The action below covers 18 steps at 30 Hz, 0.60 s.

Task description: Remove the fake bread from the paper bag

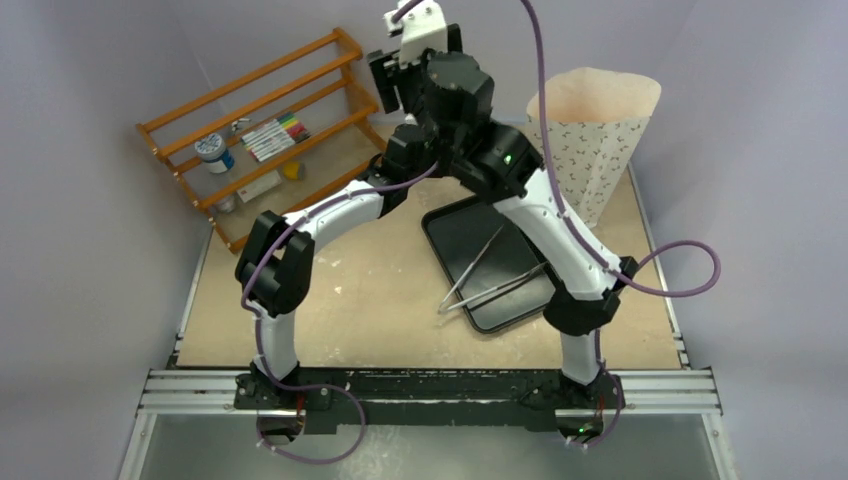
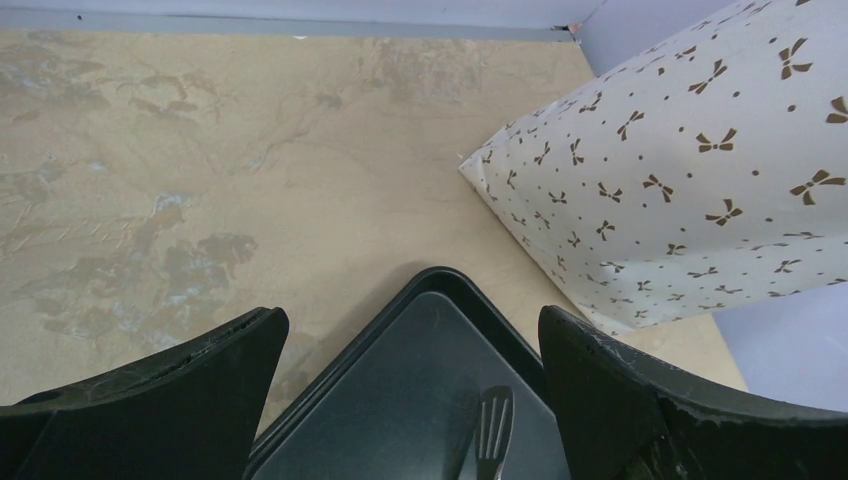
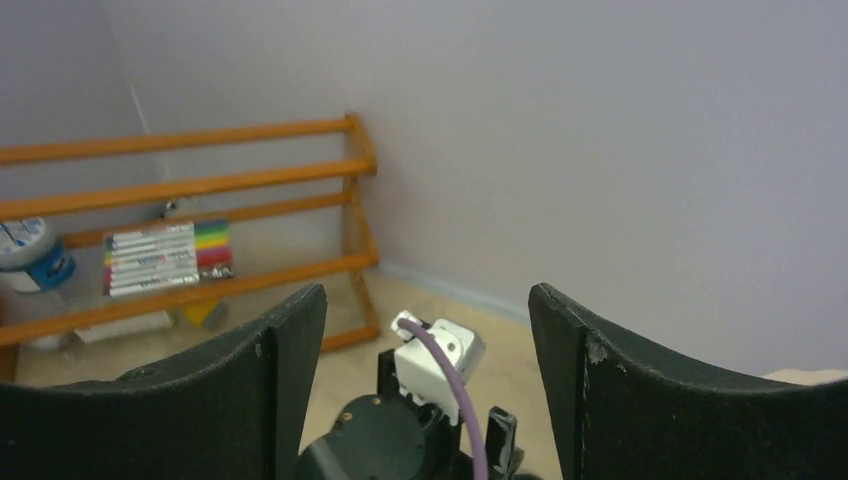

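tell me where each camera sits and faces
top external: above, behind the bases, looking down on the tan table; both arms show
left wrist: looks down past its open end effector at the black rectangular tray and off-white printed paper bag
right wrist: up high, faces wall and orange wooden rack past its end effector
shared: top and left wrist show tray, bag

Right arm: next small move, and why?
Probably swing the right claw round toward the paper bag and over its open top. The claw is open and empty but faces the wooden rack, away from the bag, which stands upright at the far right. No bread shows in any view, so it likely sits inside.
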### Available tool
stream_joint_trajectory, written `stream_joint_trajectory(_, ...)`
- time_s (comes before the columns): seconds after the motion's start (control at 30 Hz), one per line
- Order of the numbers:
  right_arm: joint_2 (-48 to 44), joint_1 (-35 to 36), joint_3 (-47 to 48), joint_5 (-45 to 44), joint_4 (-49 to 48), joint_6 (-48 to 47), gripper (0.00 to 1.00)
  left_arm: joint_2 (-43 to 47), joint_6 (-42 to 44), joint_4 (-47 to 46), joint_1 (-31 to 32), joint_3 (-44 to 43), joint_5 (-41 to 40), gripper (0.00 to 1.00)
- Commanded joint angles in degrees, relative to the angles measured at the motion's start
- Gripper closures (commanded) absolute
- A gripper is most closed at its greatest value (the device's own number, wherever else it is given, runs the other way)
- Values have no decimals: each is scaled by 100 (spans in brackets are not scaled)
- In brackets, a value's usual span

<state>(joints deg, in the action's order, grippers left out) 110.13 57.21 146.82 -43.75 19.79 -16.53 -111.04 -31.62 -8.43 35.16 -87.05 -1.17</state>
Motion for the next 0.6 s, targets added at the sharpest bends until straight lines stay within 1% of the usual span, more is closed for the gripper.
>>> stream_joint_trajectory(0.0,-9,-972,804,1207,1945,1872,25,129,258,-24,26,-285,-130,0)
stream_joint_trajectory(0.03,78,-1170,971,912,2157,1943,25,90,249,15,26,-347,-129,0)
stream_joint_trajectory(0.07,40,-1423,914,721,2269,1985,25,46,240,36,24,-390,-118,0)
stream_joint_trajectory(0.17,-206,-2080,392,505,2389,2135,26,-44,200,43,22,-458,-79,0)
stream_joint_trajectory(0.23,-141,-2432,484,493,2635,2169,26,-64,201,51,24,-466,-75,0)
stream_joint_trajectory(0.33,14,-2706,639,296,2912,2116,26,-75,218,60,26,-474,-78,0)
stream_joint_trajectory(0.4,10,-2877,496,174,3038,2187,25,-75,222,53,26,-480,-77,0)
stream_joint_trajectory(0.57,147,-3283,276,424,3478,2596,25,-101,210,49,26,-475,-42,0)
